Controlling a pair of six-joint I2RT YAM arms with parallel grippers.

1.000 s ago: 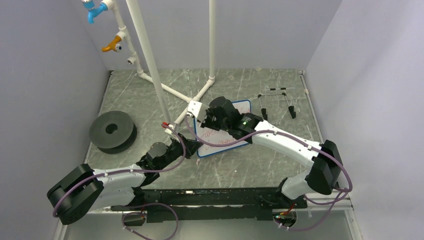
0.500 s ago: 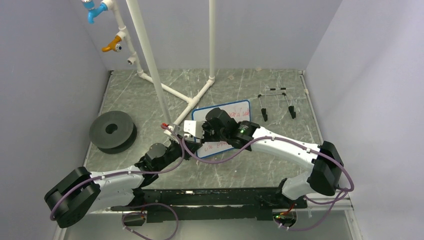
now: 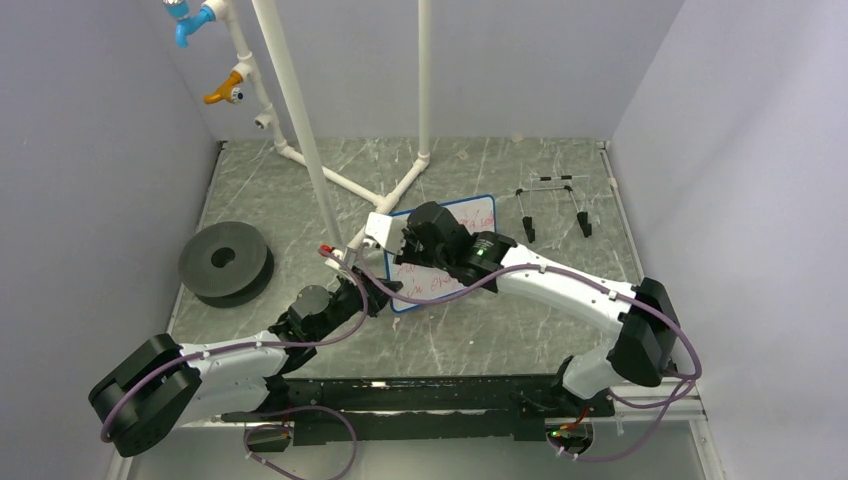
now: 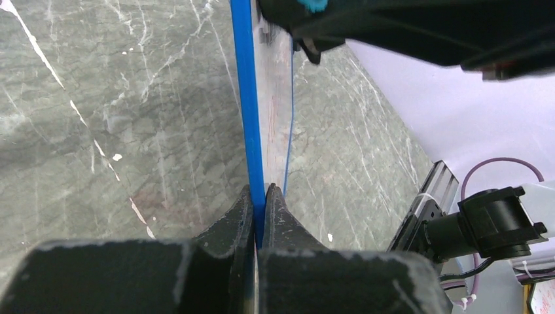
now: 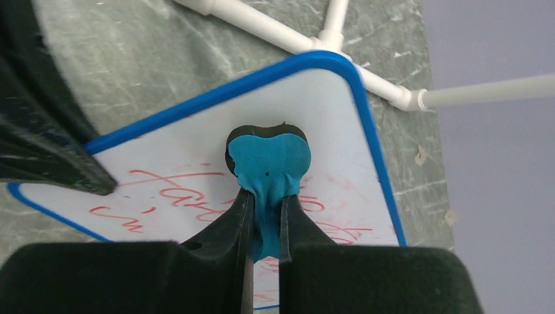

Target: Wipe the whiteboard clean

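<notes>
The whiteboard (image 3: 473,216) is held tilted above the table, white with a blue rim and red handwriting (image 5: 171,195) on it. My left gripper (image 4: 258,193) is shut on the blue rim (image 4: 247,98) at the board's near-left edge; in the top view the left gripper (image 3: 366,291) is there too. My right gripper (image 5: 265,200) is shut on a teal eraser (image 5: 269,159) with a black base. The eraser is pressed on the board near its far-left corner, above the red lines. In the top view the right gripper (image 3: 414,249) covers the board's middle.
A white pipe frame (image 3: 385,196) stands just behind the board's far-left corner. A black wire easel stand (image 3: 555,204) is to the right, and a black ring-shaped roll (image 3: 226,262) to the left. Pale lavender walls close in both sides.
The right gripper swept the eraser toward the board's near-left part, then back toward the far edge. The board turned slightly. The left gripper kept its hold on the rim.
</notes>
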